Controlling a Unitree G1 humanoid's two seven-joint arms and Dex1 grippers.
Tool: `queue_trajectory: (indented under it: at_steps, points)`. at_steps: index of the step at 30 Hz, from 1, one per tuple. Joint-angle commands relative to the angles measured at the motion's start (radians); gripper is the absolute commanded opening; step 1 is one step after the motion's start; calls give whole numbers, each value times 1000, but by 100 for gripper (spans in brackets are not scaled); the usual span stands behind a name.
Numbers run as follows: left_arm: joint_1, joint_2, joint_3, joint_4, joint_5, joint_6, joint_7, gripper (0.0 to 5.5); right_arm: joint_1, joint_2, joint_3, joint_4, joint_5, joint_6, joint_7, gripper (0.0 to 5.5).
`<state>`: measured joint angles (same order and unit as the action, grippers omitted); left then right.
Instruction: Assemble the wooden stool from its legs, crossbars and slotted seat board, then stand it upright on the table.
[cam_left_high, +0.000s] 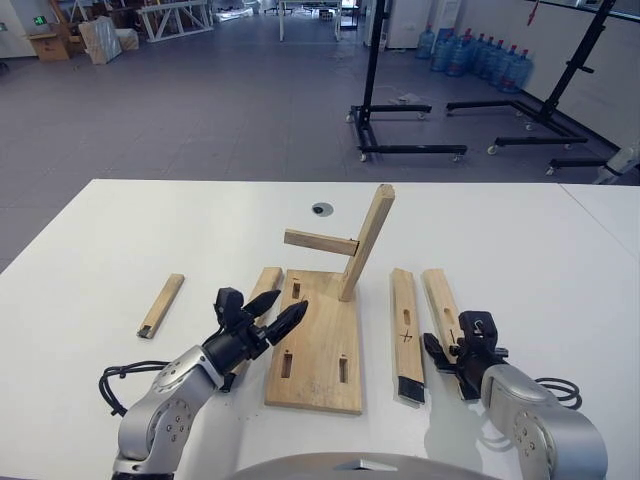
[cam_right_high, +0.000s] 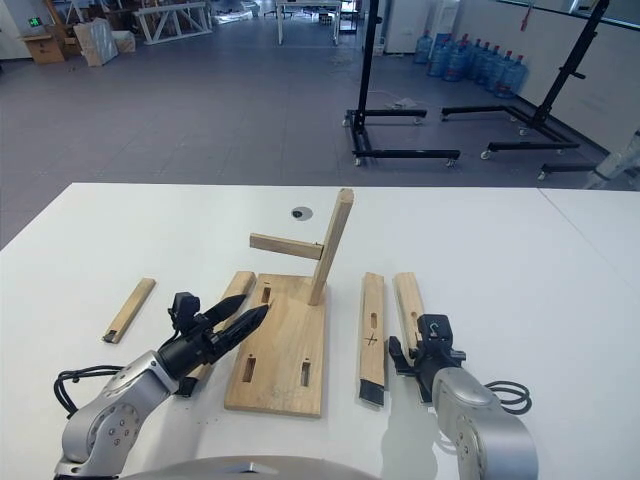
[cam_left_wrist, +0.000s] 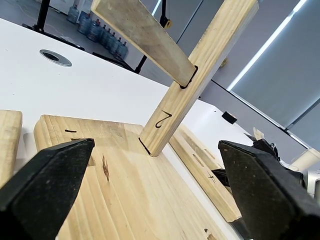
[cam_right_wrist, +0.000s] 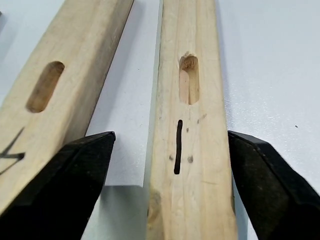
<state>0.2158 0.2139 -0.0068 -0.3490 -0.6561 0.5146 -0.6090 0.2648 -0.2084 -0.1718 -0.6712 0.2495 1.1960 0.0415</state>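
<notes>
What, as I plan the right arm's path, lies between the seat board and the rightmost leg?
A loose leg marked with a cross lies flat, touching neither the seat board nor the rightmost leg; left eye view.

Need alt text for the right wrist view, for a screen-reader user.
Right gripper, jaws open, sits over a wooden leg lying on the white table; the leg shows an oval slot and a black marker stroke. A second slotted leg lies beside it.
</notes>
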Motion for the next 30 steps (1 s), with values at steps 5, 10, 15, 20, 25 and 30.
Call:
queue_trajectory:
  at_steps: [5,10,15,20,25,30]
  points:
    - [-24,10,-15,3,14,-7,3,454,25,14,-17,110,5,102,16,249]
    - [-32,9,-16,14,20,-16,4,454,20,20,-24,128,10,90,28,202]
    - [-36,15,-28,26,34,-34,-14,454,-10,14,-18,161,-5,47,26,202]
    - [-50,18,-4,50,52,-46,6,454,-310,-7,-141,263,11,-179,22,202]
    - [-115,31,78,59,-32,-48,-35,454,-604,-99,-307,369,180,-430,192,202]
    - [-153,110,130,-119,-313,12,-247,454,-658,-246,-306,234,640,-349,625,202]
